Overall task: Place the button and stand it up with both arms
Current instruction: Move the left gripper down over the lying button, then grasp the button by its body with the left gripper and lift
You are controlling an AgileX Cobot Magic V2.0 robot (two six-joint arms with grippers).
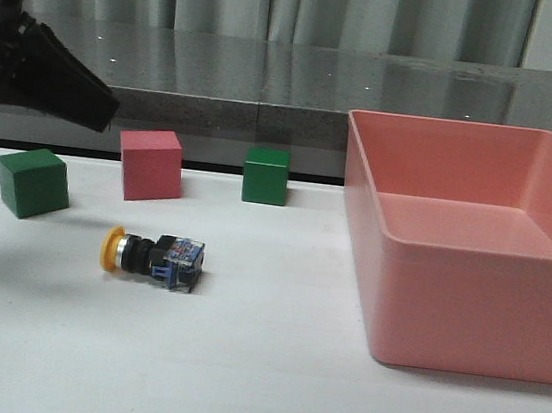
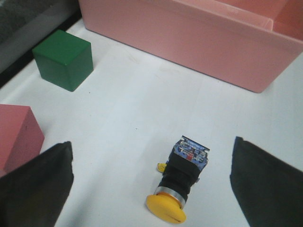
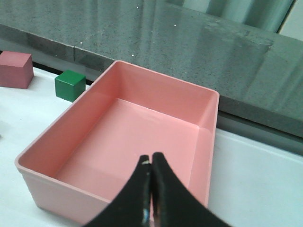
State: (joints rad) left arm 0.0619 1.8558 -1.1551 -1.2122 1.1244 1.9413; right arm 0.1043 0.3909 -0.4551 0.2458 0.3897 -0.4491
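Button [image 1: 153,254] sideways, yellow cap left

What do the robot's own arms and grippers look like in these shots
The left gripper has broad, matte black, wedge-shaped fingers. In the front view the left arm is a bulky, angular black mass. The right gripper is glossy black, its two fingers tapering to narrow tips. No cables or markings are visible.

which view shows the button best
The left wrist view: the button lies close between the open left gripper's fingers, cap and base clear. The front view shows it smaller, on its side. The right wrist view misses it.
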